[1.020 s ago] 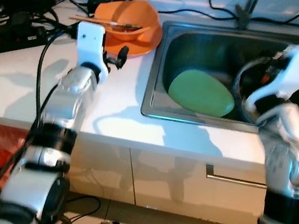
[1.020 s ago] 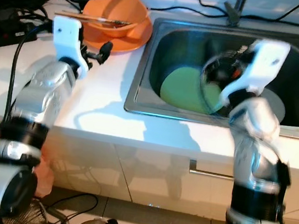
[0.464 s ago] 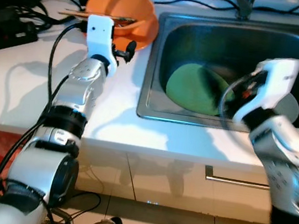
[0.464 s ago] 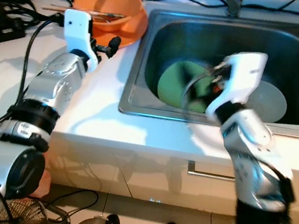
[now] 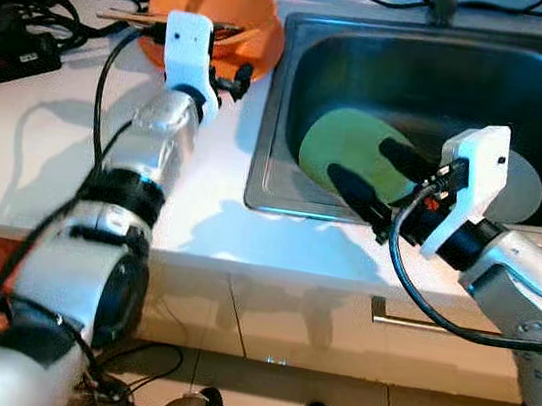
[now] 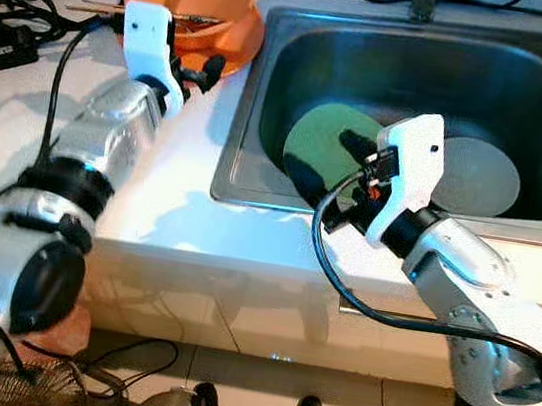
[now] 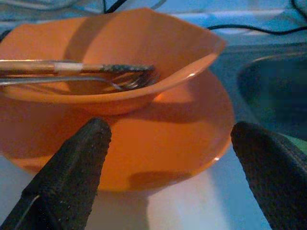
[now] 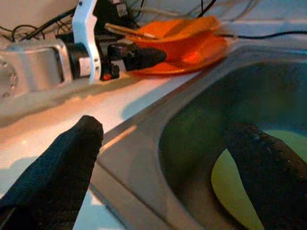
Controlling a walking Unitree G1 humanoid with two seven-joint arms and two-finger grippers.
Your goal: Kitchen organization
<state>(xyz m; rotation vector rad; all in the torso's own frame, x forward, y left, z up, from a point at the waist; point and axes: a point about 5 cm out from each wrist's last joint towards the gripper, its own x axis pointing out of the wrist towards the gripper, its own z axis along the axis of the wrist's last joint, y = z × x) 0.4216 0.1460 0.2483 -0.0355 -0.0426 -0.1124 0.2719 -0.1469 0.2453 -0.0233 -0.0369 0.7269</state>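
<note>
Reaching: the left gripper (image 5: pixel 230 78) sits at the near edge of the orange plate (image 7: pixel 182 143) on the far left of the counter (image 5: pixel 45 161), fingers spread wide, grasping nothing.
Left wrist look: both black fingers (image 7: pixel 72 172) frame the plate, with the orange bowl (image 7: pixel 120 62) stacked on it; chopsticks (image 7: pixel 72 67) and a fork (image 7: pixel 124 84) lie in the bowl.
Right gripper (image 5: pixel 380 183): hangs over the near left part of the sink (image 5: pixel 304 36), fingers parted and empty, aimed left toward the sink's rim and the counter.
Green plate (image 5: pixel 345 143): lies flat on the sink floor, left of centre, partly under the right gripper's fingers.
Grey disc (image 6: pixel 482 177): rests on the sink floor just right of the green plate; whether it is a plate or a lid I cannot tell.
Far left clutter: black cables and a power strip (image 5: pixel 10 50) lie beside the orange dishes.
Done so far: judging by how things lie, nothing is gathered; the orange stack is on the counter and two pieces are in the sink, all untouched.
Left to do: probably close on the orange plate's rim, lift the stack level so the utensils stay put, and bring the dishes together in one place.
Risk: the bowl sits loose on the plate and may slide if tilted.
</note>
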